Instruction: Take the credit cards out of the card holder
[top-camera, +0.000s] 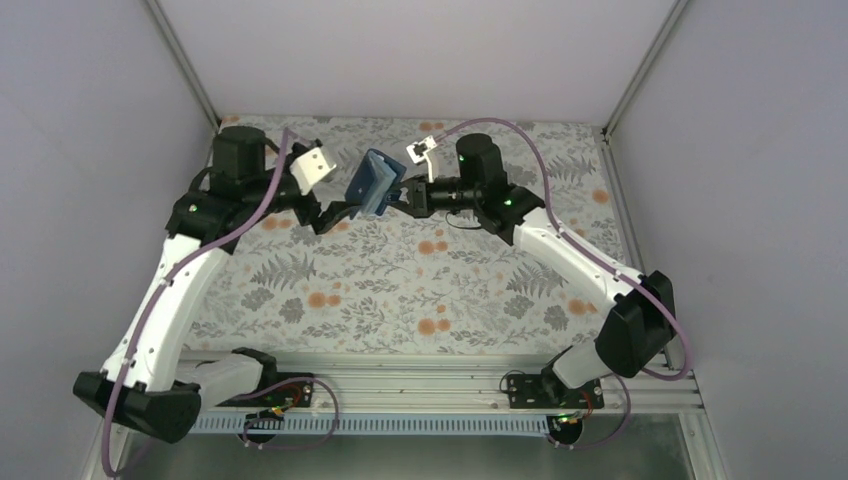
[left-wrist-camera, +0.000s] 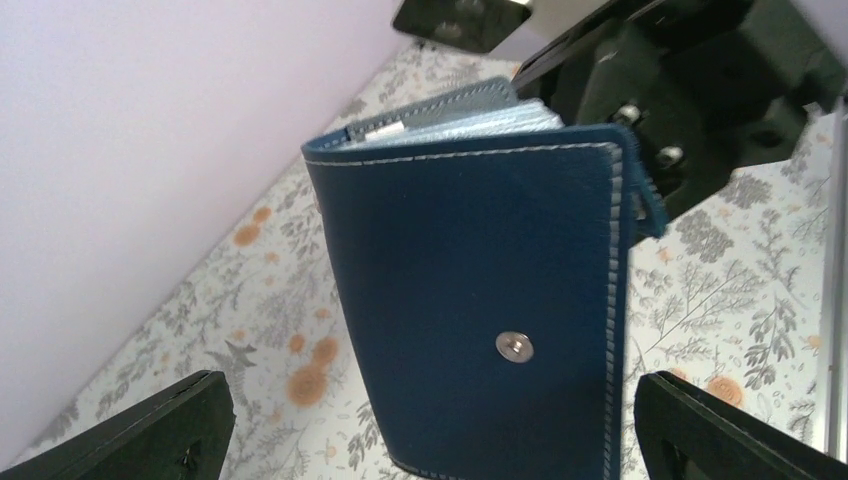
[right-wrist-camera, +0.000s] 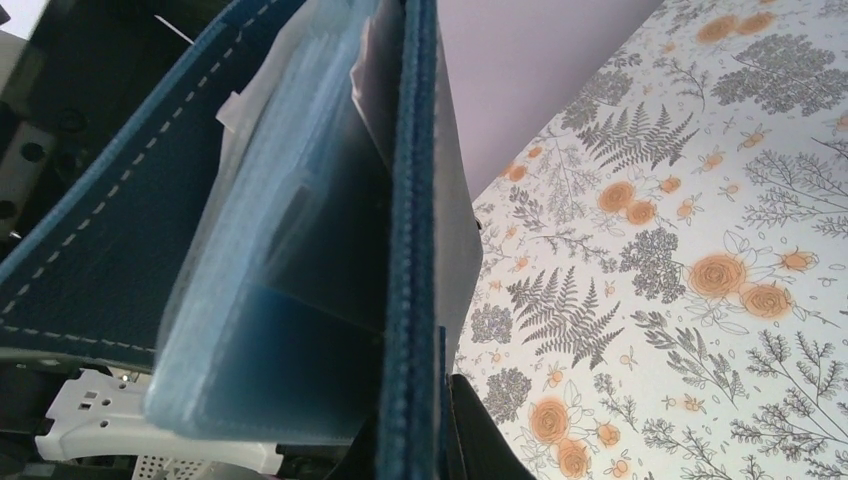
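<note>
Floral-patterned table (top-camera: 400, 290) lies under both arms. The navy card holder (top-camera: 377, 183) hangs in the air above its far half, partly open, pale blue pockets (right-wrist-camera: 270, 250) fanned. The right gripper (top-camera: 403, 192) pinches 1 cover; the left gripper (top-camera: 350, 212) gapes wide beside it. 1 silver snap (left-wrist-camera: 514, 346) shows.

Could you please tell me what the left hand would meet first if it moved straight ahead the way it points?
The card holder: its navy snap-button cover sits between the left hand's open fingers, seemingly close ahead. The right hand lies just behind it.
</note>
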